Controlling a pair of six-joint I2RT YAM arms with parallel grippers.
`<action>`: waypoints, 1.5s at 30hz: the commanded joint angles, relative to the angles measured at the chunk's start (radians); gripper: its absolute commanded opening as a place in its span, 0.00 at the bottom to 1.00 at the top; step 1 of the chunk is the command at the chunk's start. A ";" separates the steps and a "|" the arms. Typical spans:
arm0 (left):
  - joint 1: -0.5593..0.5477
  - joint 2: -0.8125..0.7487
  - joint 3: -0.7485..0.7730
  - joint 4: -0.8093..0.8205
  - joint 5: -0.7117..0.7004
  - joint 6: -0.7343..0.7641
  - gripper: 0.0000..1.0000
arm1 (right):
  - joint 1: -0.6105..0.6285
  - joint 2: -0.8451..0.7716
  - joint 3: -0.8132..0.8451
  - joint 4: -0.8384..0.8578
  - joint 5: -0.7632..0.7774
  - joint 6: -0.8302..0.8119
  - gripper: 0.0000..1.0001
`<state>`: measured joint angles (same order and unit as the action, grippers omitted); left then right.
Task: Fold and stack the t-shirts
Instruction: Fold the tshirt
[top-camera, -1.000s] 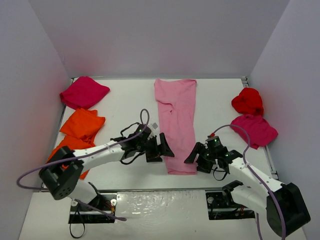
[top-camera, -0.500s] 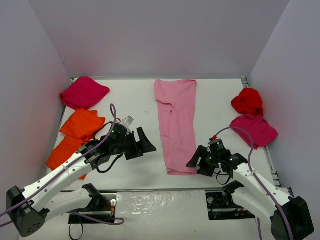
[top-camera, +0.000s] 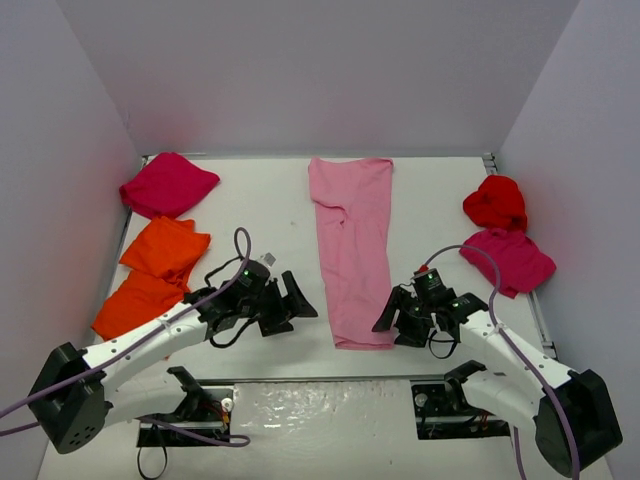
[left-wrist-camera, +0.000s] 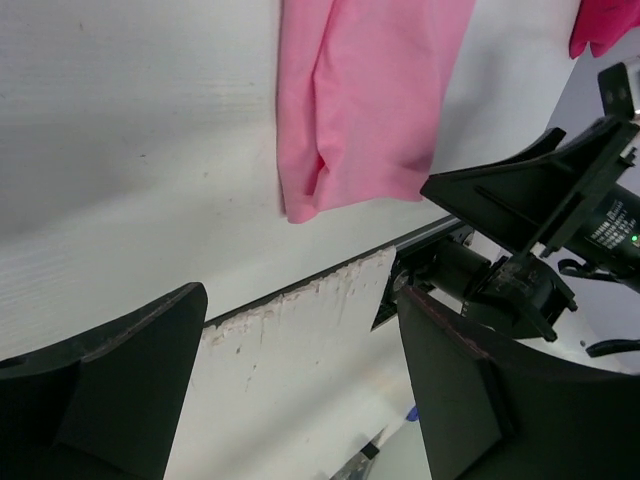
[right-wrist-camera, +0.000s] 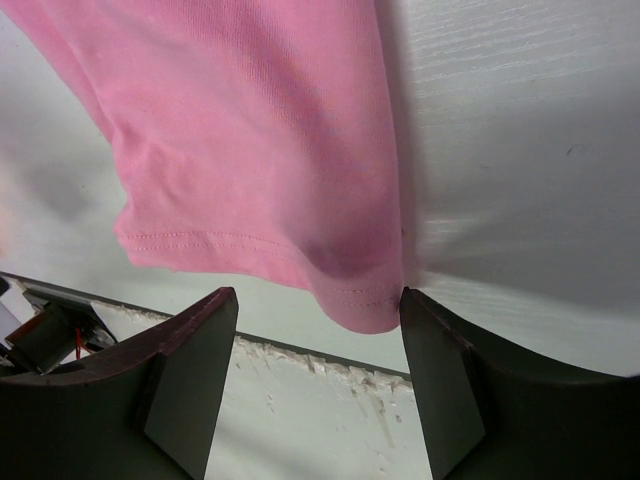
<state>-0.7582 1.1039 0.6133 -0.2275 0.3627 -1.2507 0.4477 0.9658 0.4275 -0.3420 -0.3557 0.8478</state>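
A light pink t-shirt, folded lengthwise into a long strip, lies in the middle of the table, its hem near the front edge. My right gripper stands open at the hem's near right corner. In the right wrist view that hem corner hangs between the fingertips of the right gripper, touching the right one. My left gripper is open and empty, a short way left of the strip. The left wrist view shows the pink t-shirt ahead of the left gripper.
A magenta shirt and two orange shirts lie along the left side. A red shirt and another magenta shirt lie bunched at the right. Grey walls close in three sides. The table's front edge runs just below the hem.
My left gripper drew back leftward from the pink strip's edge, then edged slightly back toward it. My right gripper stayed at the hem corner and its jaws narrowed a little.
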 joint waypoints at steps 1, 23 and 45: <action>-0.008 -0.004 -0.054 0.251 0.046 -0.155 0.73 | 0.009 0.020 0.052 -0.014 0.007 -0.027 0.63; -0.196 0.563 -0.106 1.006 0.055 -0.406 0.72 | 0.011 -0.017 0.028 -0.011 -0.027 0.002 0.64; -0.247 0.366 -0.002 0.629 0.051 -0.307 0.69 | 0.012 0.014 0.037 -0.012 -0.030 -0.021 0.65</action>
<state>-1.0070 1.6412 0.4896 0.7437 0.4288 -1.6910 0.4526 0.9604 0.4362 -0.3492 -0.3690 0.8357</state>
